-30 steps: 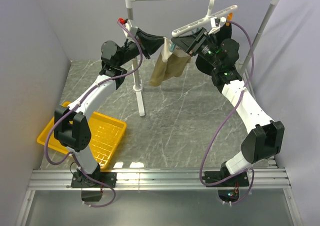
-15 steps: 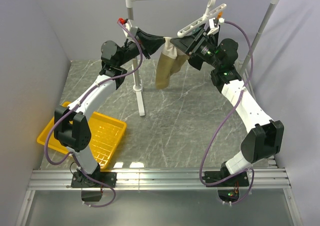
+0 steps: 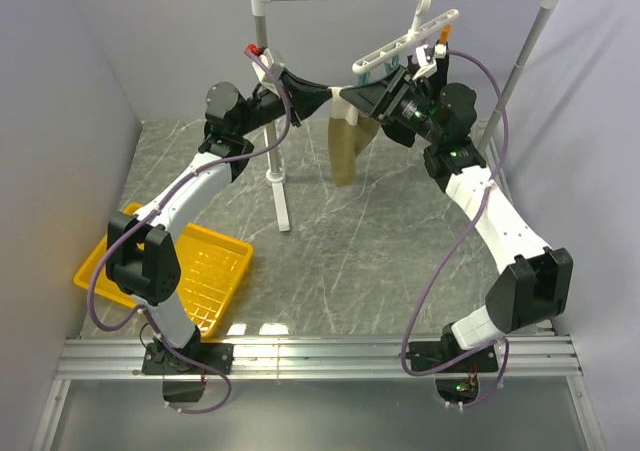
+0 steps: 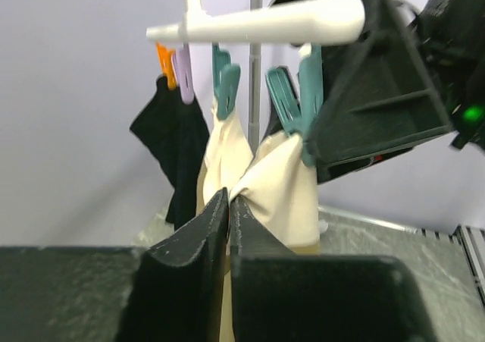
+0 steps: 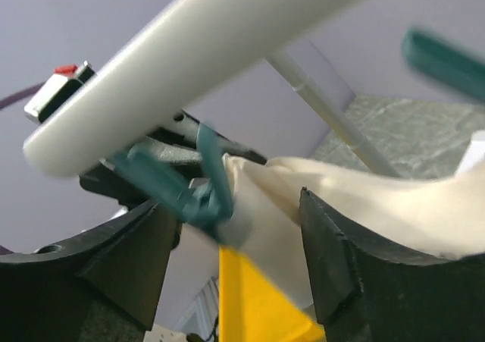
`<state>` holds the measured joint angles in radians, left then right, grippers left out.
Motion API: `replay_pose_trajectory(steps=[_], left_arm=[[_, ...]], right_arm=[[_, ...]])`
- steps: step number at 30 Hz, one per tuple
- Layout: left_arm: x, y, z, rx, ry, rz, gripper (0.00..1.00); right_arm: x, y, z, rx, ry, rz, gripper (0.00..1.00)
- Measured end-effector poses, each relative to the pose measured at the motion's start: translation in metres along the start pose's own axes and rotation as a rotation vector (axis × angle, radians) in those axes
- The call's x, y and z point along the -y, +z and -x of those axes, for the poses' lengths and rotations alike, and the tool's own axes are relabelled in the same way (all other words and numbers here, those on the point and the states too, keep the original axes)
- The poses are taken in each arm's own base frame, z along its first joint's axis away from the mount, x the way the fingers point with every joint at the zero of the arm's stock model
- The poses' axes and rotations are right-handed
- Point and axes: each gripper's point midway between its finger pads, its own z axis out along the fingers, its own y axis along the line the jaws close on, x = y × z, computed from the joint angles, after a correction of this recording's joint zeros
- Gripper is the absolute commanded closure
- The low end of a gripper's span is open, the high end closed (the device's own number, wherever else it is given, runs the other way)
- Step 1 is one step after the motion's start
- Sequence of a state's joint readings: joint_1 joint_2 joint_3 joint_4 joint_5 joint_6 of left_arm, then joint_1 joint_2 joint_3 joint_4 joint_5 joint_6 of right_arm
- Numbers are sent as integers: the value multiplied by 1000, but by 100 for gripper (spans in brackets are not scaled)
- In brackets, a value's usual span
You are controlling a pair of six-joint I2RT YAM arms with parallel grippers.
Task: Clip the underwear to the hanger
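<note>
Tech 1: Right gripper (image 5: 236,213) has spread its jaws around the teal clip (image 5: 198,190); the underwear (image 3: 345,151) now hangs straighter below the hanger (image 3: 405,43). Left gripper (image 4: 229,199)?

Tech 2: Pinched on the fabric edge, probably steadying it until the clip bites.

Under the hanger (image 3: 405,43) the left end effector (image 4: 228,205) and right end effector (image 5: 241,236) meet nose to nose at the underwear (image 3: 345,151), closing that gap (rack post (image 3: 280,196) flanks the left arm (image 3: 200,181)); the table (image 3: 350,261) beneath lies open.
</note>
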<state>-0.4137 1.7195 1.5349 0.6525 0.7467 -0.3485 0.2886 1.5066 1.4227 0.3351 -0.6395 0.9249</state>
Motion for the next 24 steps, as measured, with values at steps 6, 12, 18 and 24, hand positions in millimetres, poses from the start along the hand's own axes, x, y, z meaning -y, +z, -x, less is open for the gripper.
replay_pose_trajectory(steps=[6,12,18,24], left_arm=[[4,-8,-16,-70,9,-8,68],[17,-20,-18,-116,14,-20,47],[32,-32,-8,-144,27,-27,33],[50,-48,4,-189,55,-28,11]], right_arm=[[0,-20,-14,-31,-63,-40,18],[-5,-43,-22,-42,-175,-76,15],[-13,-63,-18,-21,-276,-120,13],[-12,-86,-3,12,-343,-181,10]])
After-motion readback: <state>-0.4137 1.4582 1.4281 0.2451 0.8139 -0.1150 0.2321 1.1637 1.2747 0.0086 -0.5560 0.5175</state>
